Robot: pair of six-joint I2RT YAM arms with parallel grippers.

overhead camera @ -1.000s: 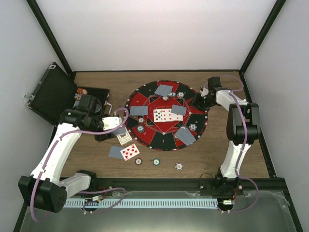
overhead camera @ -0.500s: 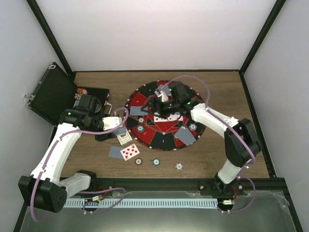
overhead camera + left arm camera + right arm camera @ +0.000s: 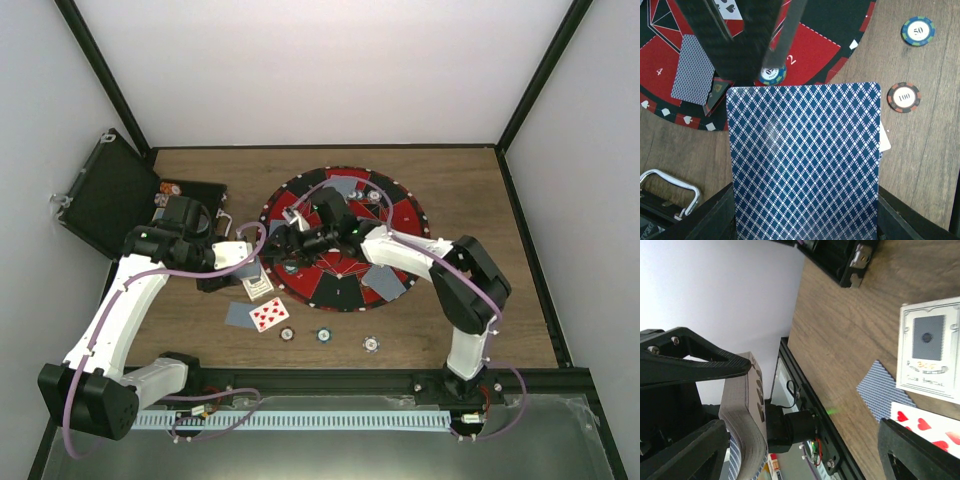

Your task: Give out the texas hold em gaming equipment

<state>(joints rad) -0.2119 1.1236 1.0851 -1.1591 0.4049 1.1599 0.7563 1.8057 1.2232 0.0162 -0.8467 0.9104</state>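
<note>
Swung left across round red-and-black mat (image 3: 400, 215) since a second ago: right arm (image 3: 420, 250), right jaws spread wide. Left jaws clenched on stack of blue-diamond-backed playing cards (image 3: 802, 160), over wooden surface (image 3: 470, 190) just left of mat. Three round poker chips (image 3: 324, 335) and face-up red-pipped card (image 3: 269, 314) on surface nearer the bases.

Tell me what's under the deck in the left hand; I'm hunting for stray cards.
The deck held by the left hand hides nearly all the wooden table beneath it. Only a white edge shows past its right side; what it belongs to is covered.
</note>
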